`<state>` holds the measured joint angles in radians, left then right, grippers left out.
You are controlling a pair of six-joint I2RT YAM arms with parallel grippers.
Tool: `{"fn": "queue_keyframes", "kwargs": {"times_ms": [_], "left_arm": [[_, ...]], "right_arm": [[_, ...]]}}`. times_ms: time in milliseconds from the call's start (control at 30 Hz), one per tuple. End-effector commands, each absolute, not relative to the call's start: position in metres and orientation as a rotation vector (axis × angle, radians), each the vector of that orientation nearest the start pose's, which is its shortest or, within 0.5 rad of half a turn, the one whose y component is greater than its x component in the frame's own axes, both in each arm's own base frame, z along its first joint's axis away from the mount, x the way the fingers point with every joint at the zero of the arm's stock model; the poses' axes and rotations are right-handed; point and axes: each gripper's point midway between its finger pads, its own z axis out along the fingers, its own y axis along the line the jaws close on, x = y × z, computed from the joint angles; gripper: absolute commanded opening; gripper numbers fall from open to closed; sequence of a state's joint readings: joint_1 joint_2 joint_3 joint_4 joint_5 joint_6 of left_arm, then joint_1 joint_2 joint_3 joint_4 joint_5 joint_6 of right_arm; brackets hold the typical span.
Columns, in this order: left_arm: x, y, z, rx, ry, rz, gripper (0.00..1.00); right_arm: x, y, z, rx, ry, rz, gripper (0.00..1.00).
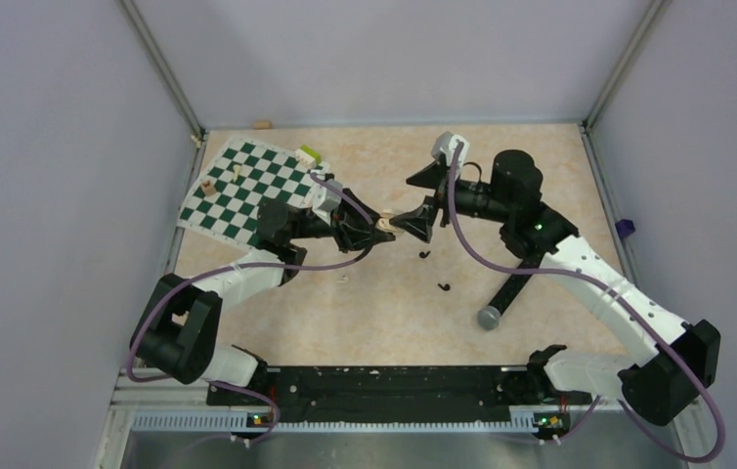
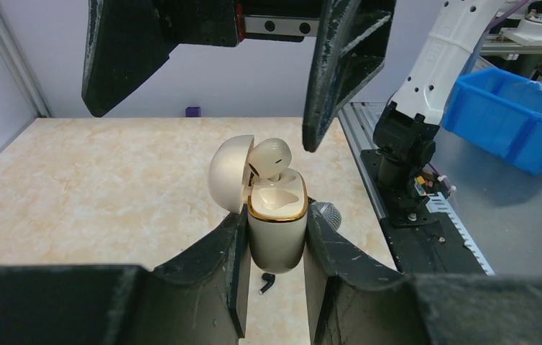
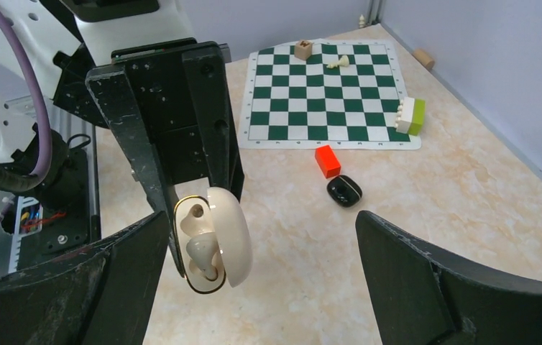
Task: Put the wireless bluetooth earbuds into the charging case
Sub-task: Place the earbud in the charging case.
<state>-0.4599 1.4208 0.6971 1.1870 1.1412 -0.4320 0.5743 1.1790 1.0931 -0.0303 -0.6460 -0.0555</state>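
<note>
Fingers of my left gripper are clamped on the cream charging case, held above the tabletop's middle with its lid swung open. One cream earbud sticks out of a slot, tilted and only partly in. My right gripper hangs spread wide just beside the case.
</note>
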Motion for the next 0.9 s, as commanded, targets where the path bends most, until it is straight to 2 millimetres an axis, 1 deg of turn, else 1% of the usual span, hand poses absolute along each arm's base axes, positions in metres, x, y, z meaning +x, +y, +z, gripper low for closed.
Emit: {"fn": "queue_keyframes", "kwargs": {"times_ms": [0,133,367,433,733,867], "left_arm": [[0.228,-0.300,0.287,1.135,1.006,-1.335,0.00],[0.226,-0.299,0.289,1.140,0.998,-1.337,0.00],[0.225,-0.299,0.291,1.139,0.990,-1.338,0.00],[0.224,-0.299,0.292,1.139,0.988,-1.337,0.00],[0.223,-0.298,0.295,1.141,0.982,-1.335,0.00],[0.223,-0.297,0.296,1.140,0.980,-1.334,0.00]], "right_arm": [[0.260,0.299,0.339,-1.013,1.400,0.890,0.99],[0.266,0.294,0.333,-1.007,1.412,0.826,0.99],[0.265,0.282,0.338,-1.011,1.385,0.744,0.99],[0.263,0.279,0.337,-1.018,1.383,0.733,0.99],[0.242,0.278,0.341,-1.096,1.329,0.781,0.99],[0.242,0.277,0.343,-1.095,1.327,0.778,0.99]]}}
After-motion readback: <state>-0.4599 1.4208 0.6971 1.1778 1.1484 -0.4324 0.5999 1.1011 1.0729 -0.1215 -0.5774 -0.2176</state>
